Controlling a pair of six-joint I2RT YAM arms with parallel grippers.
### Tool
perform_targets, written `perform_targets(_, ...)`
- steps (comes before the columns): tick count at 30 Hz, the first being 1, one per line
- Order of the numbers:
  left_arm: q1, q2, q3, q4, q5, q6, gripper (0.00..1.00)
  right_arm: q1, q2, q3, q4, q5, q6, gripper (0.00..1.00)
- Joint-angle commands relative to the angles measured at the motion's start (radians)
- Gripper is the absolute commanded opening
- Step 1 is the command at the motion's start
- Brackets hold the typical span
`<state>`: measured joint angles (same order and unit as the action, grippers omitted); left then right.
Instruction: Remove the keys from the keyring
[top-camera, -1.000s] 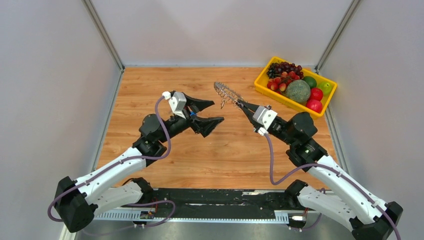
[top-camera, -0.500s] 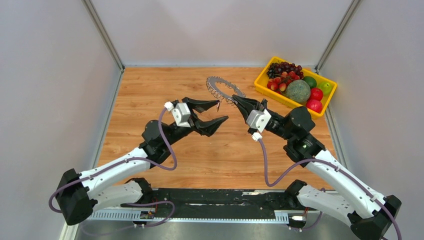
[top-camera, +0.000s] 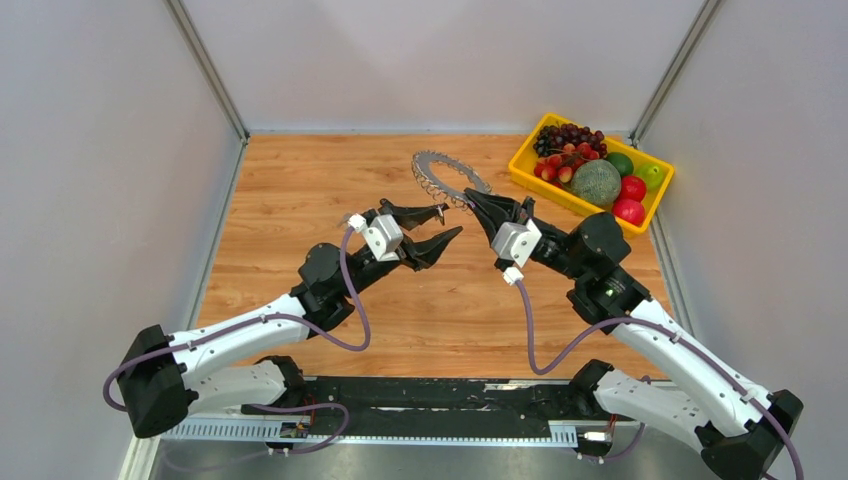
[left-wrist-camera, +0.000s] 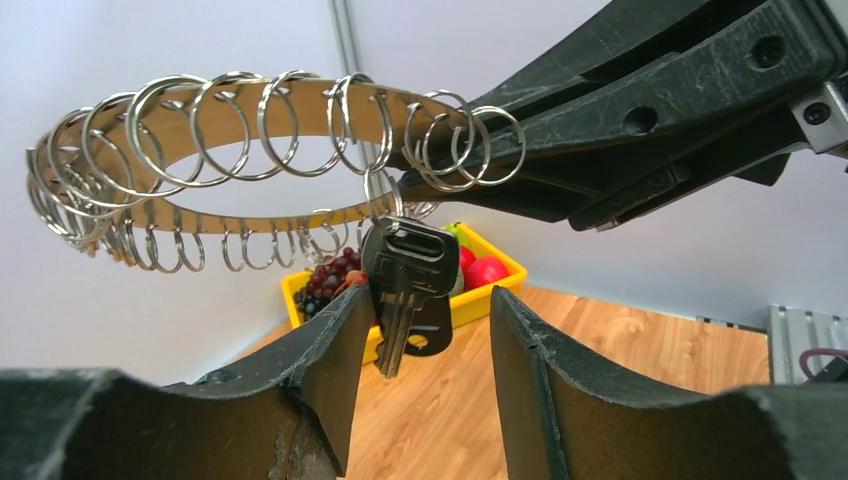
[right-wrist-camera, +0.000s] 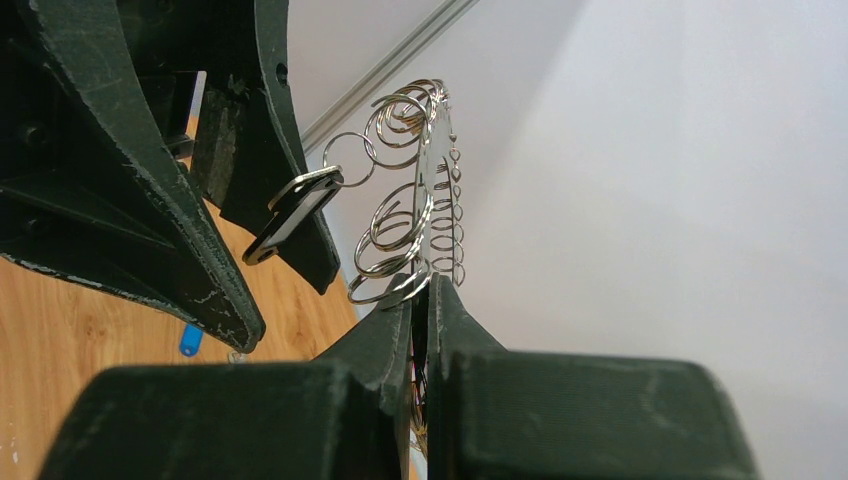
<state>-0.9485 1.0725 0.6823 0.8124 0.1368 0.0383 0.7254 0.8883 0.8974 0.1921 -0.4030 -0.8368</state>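
The keyring (top-camera: 446, 177) is a flat grey ring hung with many small split rings, and it is held in the air over the far middle of the table. My right gripper (top-camera: 469, 198) is shut on its near rim, as the right wrist view shows (right-wrist-camera: 424, 292). The keys (left-wrist-camera: 404, 281), dark-headed, hang from one split ring beside that grip. My left gripper (top-camera: 449, 221) is open. In the left wrist view the keys hang between its two fingers (left-wrist-camera: 425, 335), close to the left finger (left-wrist-camera: 330, 350) and apart from the right one. In the right wrist view a key (right-wrist-camera: 292, 215) hangs beside the ring (right-wrist-camera: 425, 195).
A yellow tray (top-camera: 521, 166) of fruit stands at the back right, close behind the ring; it also shows in the left wrist view (left-wrist-camera: 497, 296). A small blue tag (right-wrist-camera: 190, 340) lies on the wooden table (top-camera: 300, 190) under the grippers. Grey walls close in the sides and back.
My left gripper has moved right and forward until its open fingers stand round the hanging keys. The right gripper turned the ring flatter a second ago and has held still since.
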Motion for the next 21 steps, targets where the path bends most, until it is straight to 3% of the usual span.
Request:
perform_targets(1, -0.002, -0.019, 0.034, 0.045, -0.028, 0.020, 0.57, 0.005, -0.026, 0.016, 0.066, -0.015, -0.028, 0.00)
perform_targets(9, -0.002, -0.057, 0.026, 0.023, -0.064, 0.017, 0.73, 0.004, -0.024, 0.016, 0.065, -0.010, -0.024, 0.00)
perform_targets(12, -0.002, -0.075, 0.020, 0.021, -0.066, 0.023, 0.75, 0.005, -0.021, 0.017, 0.065, -0.007, -0.021, 0.00)
perform_targets(16, -0.003, -0.078, 0.018, 0.021, -0.044, 0.022, 0.64, 0.005, -0.012, 0.020, 0.064, -0.006, -0.014, 0.00)
perform_targets(21, -0.005, -0.062, 0.029, 0.015, -0.040, 0.024, 0.40, 0.005, -0.007, 0.023, 0.061, -0.012, -0.006, 0.00)
